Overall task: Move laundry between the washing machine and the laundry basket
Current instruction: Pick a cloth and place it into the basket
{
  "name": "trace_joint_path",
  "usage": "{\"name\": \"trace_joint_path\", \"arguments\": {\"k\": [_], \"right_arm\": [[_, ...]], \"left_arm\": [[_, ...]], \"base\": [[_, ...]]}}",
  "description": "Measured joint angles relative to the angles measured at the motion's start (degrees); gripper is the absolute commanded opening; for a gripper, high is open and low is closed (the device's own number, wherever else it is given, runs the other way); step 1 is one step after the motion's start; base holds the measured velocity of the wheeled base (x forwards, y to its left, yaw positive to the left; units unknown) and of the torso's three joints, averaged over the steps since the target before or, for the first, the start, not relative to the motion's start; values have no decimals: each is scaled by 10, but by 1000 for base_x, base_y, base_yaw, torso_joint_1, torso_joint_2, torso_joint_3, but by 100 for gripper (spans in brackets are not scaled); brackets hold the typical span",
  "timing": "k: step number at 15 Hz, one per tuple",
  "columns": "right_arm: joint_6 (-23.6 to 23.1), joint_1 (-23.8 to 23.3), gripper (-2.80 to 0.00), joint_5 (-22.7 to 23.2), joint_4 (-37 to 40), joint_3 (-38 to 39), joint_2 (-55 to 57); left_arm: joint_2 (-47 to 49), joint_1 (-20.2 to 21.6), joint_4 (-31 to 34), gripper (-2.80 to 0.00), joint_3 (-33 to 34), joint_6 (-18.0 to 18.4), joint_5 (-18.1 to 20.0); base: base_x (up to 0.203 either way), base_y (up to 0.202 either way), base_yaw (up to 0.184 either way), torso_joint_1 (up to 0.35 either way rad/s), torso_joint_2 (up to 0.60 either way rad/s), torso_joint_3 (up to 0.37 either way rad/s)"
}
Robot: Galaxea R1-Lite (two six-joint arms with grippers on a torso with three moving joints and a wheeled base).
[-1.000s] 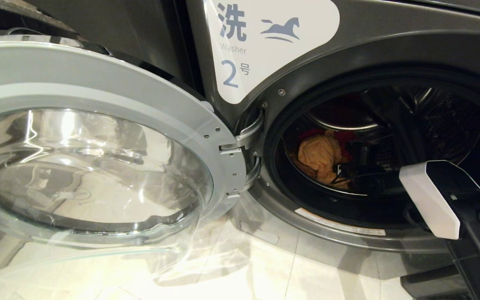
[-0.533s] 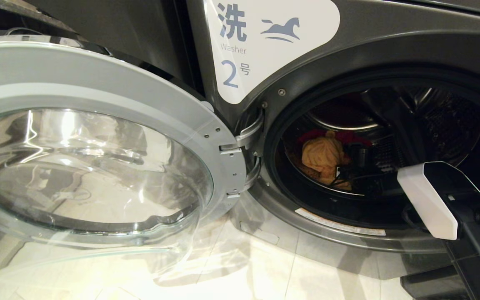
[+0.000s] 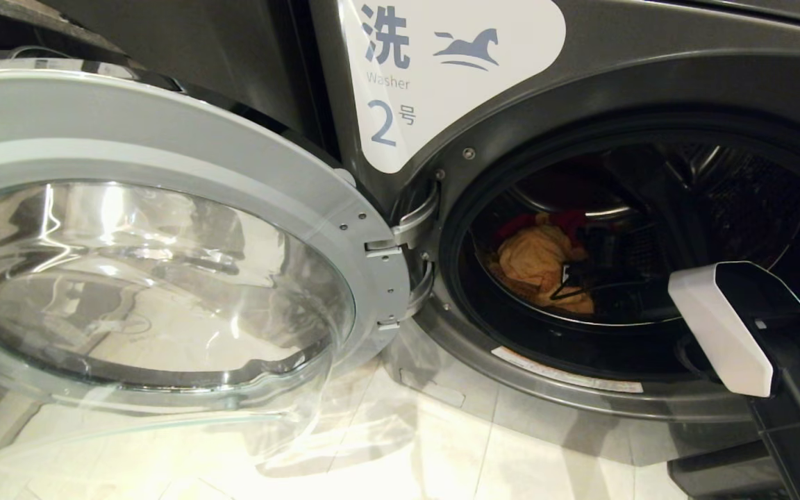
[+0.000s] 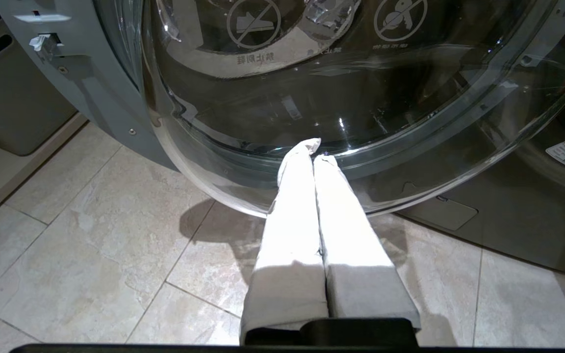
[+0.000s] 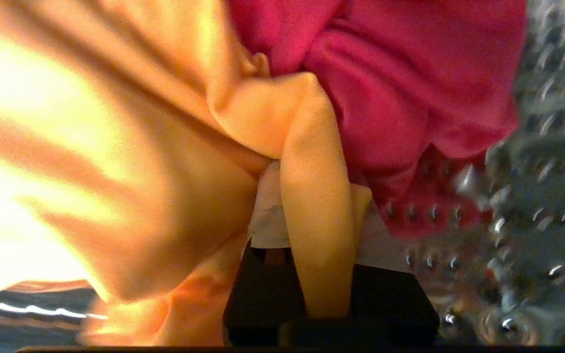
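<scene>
The washing machine (image 3: 580, 83) labelled 2 stands with its round glass door (image 3: 164, 173) swung wide to the left. Inside the drum lies the laundry: an orange-yellow garment (image 3: 535, 260) with a red-pink one (image 3: 567, 221) behind it. My right arm (image 3: 719, 326) reaches into the drum. My right gripper (image 5: 314, 196) is shut on a fold of the orange-yellow garment (image 5: 140, 147), and the red-pink cloth (image 5: 400, 73) lies just beyond. My left gripper (image 4: 314, 149) is shut and empty, low over the floor beneath the door glass (image 4: 361, 73). The laundry basket is partly in view beside the door.
The open door fills the left half of the head view and overhangs the tiled floor (image 3: 407, 451). The grey laundry basket with a slot handle (image 4: 12, 98) stands to one side of the door in the left wrist view. The perforated steel drum wall (image 5: 547, 171) is close beside the right gripper.
The right gripper has closed from open onto the orange-yellow garment, which has bunched and shifted a little in the drum. The left arm has not moved.
</scene>
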State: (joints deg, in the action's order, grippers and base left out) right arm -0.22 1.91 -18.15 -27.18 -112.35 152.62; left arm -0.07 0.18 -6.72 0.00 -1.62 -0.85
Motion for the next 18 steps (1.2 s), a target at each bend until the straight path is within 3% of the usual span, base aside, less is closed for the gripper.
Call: {"name": "trace_joint_path", "arguments": {"k": [3,7,11,18], "right_arm": [[0,25,-280,-12,-5,11,-32],[-12,62,-280,-29,-41,103,-93],[-55,86,-280,-31,-141,241,-168],[-65,119,-280,-32,-255,516,-330]], "left_arm": [[0,0,0,-280,0,-1,0],[0,0,0,-280,0,-2,0],[0,0,0,-280,0,-2,0],[0,0,0,-280,0,-2,0]], "base": [[0,0,0,0,0,0],[0,0,0,0,0,0],[0,0,0,0,0,0],[0,0,0,0,0,0]]}}
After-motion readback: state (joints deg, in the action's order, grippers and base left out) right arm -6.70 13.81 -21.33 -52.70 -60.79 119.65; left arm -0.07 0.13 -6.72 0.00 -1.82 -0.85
